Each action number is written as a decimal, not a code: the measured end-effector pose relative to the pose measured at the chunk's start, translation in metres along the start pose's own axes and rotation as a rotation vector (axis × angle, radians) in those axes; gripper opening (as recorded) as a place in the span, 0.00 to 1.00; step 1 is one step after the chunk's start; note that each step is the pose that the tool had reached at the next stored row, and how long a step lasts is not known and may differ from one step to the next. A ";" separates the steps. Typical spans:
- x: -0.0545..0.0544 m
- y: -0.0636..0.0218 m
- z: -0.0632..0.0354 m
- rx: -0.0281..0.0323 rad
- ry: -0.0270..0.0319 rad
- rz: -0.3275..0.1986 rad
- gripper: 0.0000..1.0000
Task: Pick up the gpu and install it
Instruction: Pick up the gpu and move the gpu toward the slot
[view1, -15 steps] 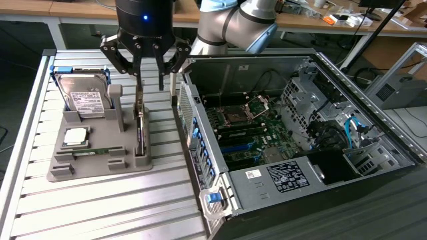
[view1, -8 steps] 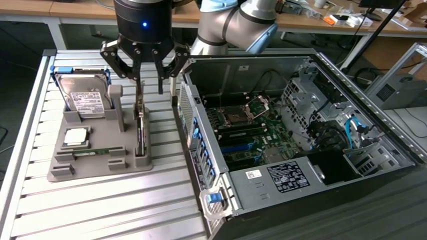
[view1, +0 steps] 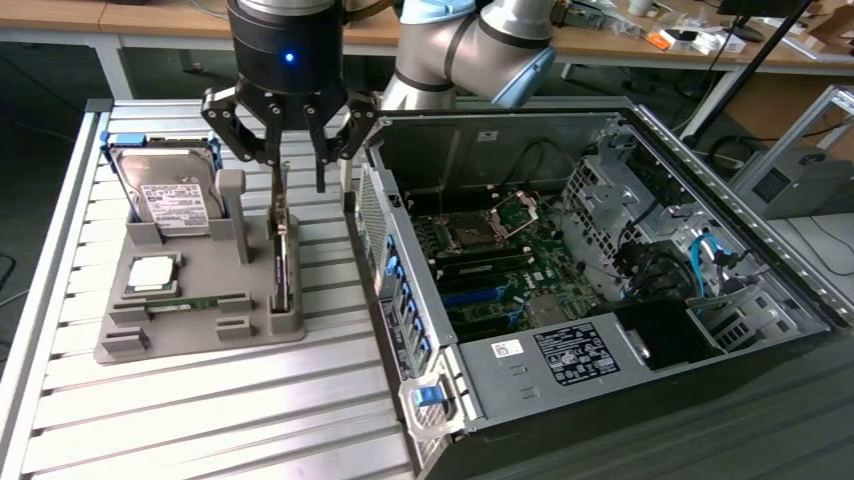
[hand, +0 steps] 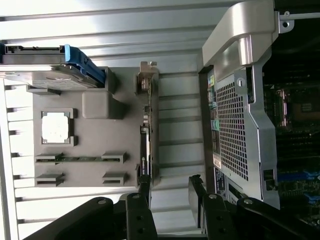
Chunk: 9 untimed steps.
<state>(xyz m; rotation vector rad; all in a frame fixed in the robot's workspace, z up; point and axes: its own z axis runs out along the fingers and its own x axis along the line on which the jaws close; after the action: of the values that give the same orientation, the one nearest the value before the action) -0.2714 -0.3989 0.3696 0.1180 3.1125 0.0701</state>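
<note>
Black claw (view1: 296, 172) hangs with its jaws part open and nothing between them. It sits directly above the gpu (view1: 280, 255); no contact shows in the exterior view. In the wrist view the claw (hand: 170, 192) is over one end of the card: one of the fingers (hand: 144, 189) lines up with the thin edge of the gpu (hand: 145, 140), and the other stands off toward the computer case (hand: 235, 125).

Gpu: upright on its long edge, seated in a slot of the grey holder tray (view1: 200, 335), with a silver bracket at one end. Its slot is on the side of the tray nearest the case. Not yet lifted, not yet installed.

Same tray (hand: 95, 107) also carries:
- hard drive (view1: 167, 195) (hand: 35, 75), white label, propped up at the end of the tray nearest the arm
- square silver chip (view1: 151, 275) (hand: 55, 127), lying flat
- narrow green memory stick (view1: 200, 300) (hand: 80, 159), lying in its own slot

Tray rests on a slatted metal table (view1: 200, 425) (hand: 125, 30).

Computer case (view1: 467, 150) lies just beside the tray on the exterior view's right, side panel off and motherboard (view1: 494, 270) exposed.
</note>
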 end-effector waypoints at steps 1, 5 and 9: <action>0.000 0.0000 0.0007 0.0000 -0.0001 0.000 0.44; 0.000 -0.0002 0.0042 -0.0001 0.0000 0.000 0.44; 0.000 -0.0003 0.0075 0.0000 0.0000 0.000 0.44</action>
<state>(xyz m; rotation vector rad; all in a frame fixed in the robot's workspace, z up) -0.2715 -0.3989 0.3620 0.1180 3.1125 0.0702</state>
